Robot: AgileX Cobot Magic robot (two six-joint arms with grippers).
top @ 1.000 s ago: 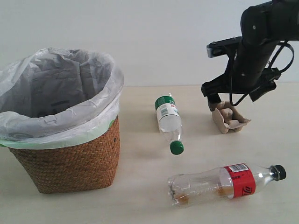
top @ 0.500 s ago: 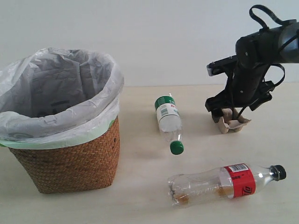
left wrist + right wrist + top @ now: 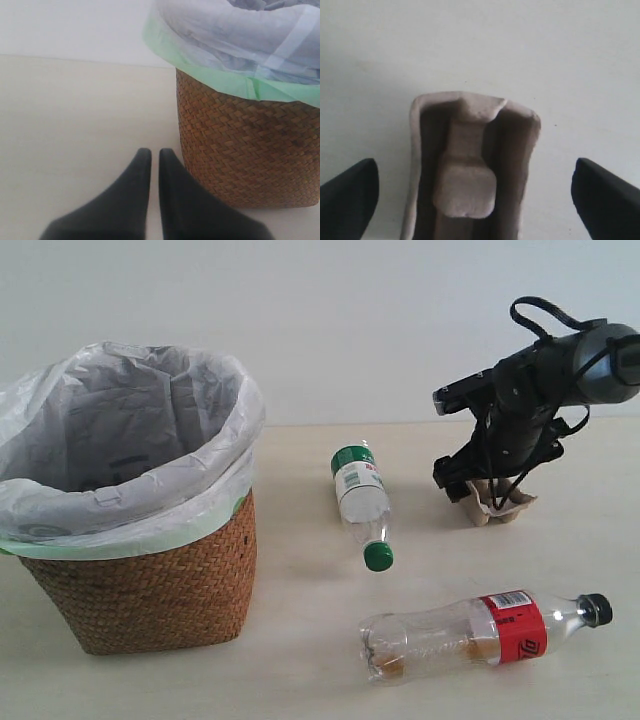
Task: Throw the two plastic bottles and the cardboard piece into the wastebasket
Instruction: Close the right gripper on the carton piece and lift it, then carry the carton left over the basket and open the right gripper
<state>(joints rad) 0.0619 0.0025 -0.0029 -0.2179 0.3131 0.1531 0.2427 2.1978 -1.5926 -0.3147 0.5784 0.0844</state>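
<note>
The grey-brown cardboard piece [image 3: 503, 502] [image 3: 470, 170] lies at the back right of the table. My right gripper [image 3: 480, 490] [image 3: 475, 192] is down over it, open, one finger on each side with a gap to both walls. The green-capped bottle [image 3: 361, 503] lies in the middle, cap toward the front. Nearer the front, the black-capped bottle with the red label [image 3: 480, 633] lies on its side. The wicker wastebasket [image 3: 150, 580] [image 3: 250, 150] with its white bag stands at the left. My left gripper [image 3: 151, 155] is shut and empty, held up over the table short of the basket; it does not show in the exterior view.
The pale tabletop [image 3: 300, 640] runs back to a white wall. The bag's green edge [image 3: 210, 75] hangs over the basket's rim. Open table lies between the basket and the bottles.
My right arm has come down over the cardboard piece, so the fingers now straddle it at table height. The bottles and the basket have not moved.
</note>
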